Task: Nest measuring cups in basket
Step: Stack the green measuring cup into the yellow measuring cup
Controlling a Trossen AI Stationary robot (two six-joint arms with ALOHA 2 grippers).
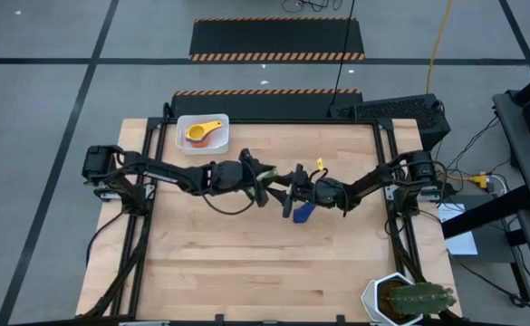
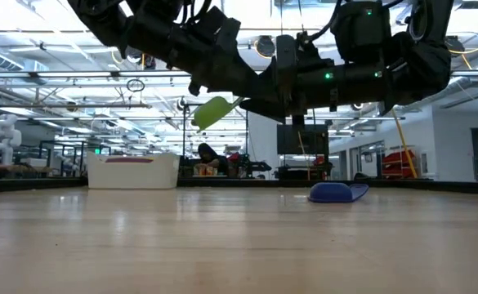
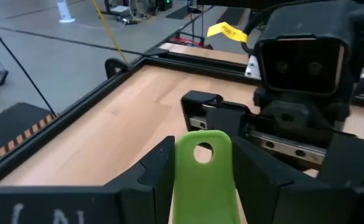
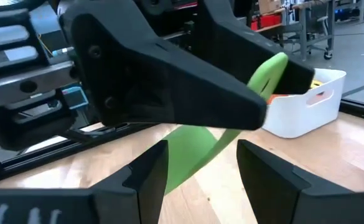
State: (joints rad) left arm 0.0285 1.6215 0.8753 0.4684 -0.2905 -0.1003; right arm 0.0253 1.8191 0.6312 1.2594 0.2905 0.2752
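High view: wooden table [image 1: 246, 263], grey floor [image 1: 47, 100].

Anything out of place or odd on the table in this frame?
One blue measuring cup lies loose mid-table, outside the basket. The green cup hangs in the left gripper, with the open right gripper just beside it.
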